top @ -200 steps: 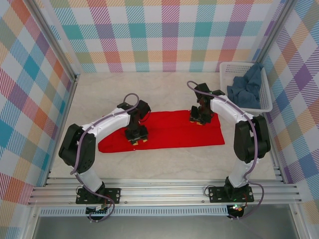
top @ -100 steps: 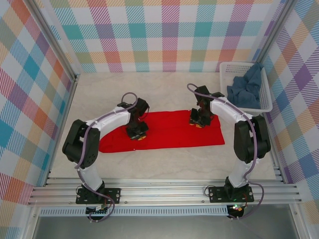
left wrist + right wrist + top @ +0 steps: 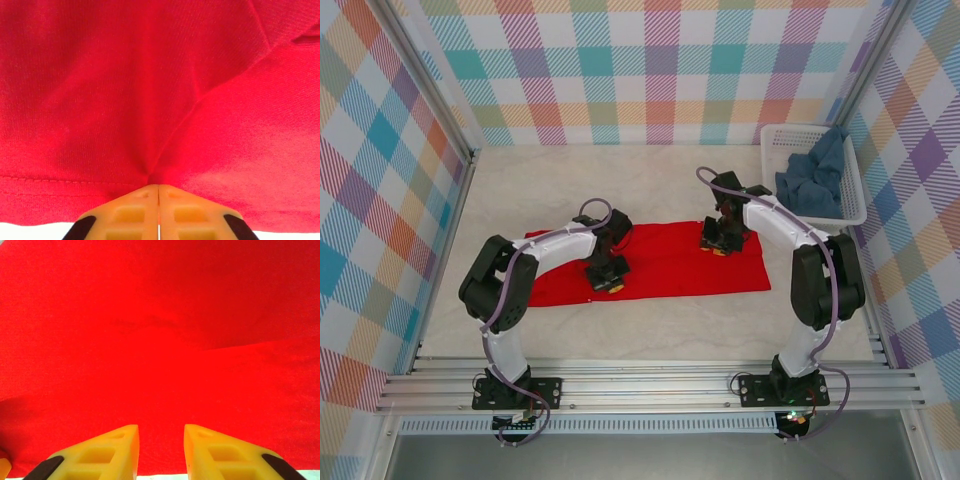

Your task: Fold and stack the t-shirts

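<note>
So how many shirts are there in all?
2: a red t-shirt lies flat on the table; a blue-grey t-shirt sits crumpled in the white basket, which might hide more.

The left end effector (image 3: pixel 158 192) ends in two orange-yellow plastic fingers moulded with recessed rectangular pockets, with black patches at their outer corners. The right end effector (image 3: pixel 161 440) has the same fingers in a brighter yellow. Behind each, the left arm (image 3: pixel 555 243) and right arm (image 3: pixel 775 222) alternate white shells with bulky black joints. A lilac cable (image 3: pixel 588 207) loops alongside each arm, down to black base plates (image 3: pixel 515 392).
</note>
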### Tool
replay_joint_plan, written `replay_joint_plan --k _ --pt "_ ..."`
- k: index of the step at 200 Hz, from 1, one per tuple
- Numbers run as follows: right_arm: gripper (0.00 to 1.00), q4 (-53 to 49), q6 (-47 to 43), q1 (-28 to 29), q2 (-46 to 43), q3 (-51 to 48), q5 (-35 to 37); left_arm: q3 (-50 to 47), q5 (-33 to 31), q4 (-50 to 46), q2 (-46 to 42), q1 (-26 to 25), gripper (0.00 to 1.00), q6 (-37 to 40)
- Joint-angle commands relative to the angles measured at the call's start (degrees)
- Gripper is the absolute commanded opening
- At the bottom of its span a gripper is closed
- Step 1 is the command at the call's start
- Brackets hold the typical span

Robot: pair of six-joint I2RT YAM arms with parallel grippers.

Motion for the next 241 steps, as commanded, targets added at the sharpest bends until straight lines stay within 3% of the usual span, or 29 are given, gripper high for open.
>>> replay_joint_plan --k 1,19,59,116,157,198,241 --pt "0.31 -0.4 -0.6 -0.1 -2.0 0.8 0.7 0.4 -1.2 -1.1 -4.2 -0.4 0.19 -1.5" --pt "0.32 -0.5 -1.9 -1.5 -1.7 1.1 1.4 0.6 -4.9 -4.4 -9.2 0.0 0.28 -3.8" --pt "0.31 -1.6 -7.7 -6.4 2.8 4.3 2.9 -7.1 -5.3 -4.1 -16.4 5.5 0.29 -12.6" --pt "0.29 -9.0 -13.1 -6.5 16.3 13.5 12.3 -6.1 -5.4 -0.7 -8.3 9.5 0.25 -17.1" --pt "0.28 -14.3 -14.4 -6.0 21.0 15.3 10.8 -4.0 -8.0 -1.3 -1.7 13.5 0.24 -14.2" --pt "0.31 -16.8 -11.2 -4.2 16.8 9.9 6.7 9.7 -10.4 -5.0 9.1 17.4 0.24 -5.0" --pt "0.32 -14.3 -1.0 -3.3 10.5 -0.1 0.5 35.5 -6.2 -7.5 26.2 18.3 0.24 5.5"
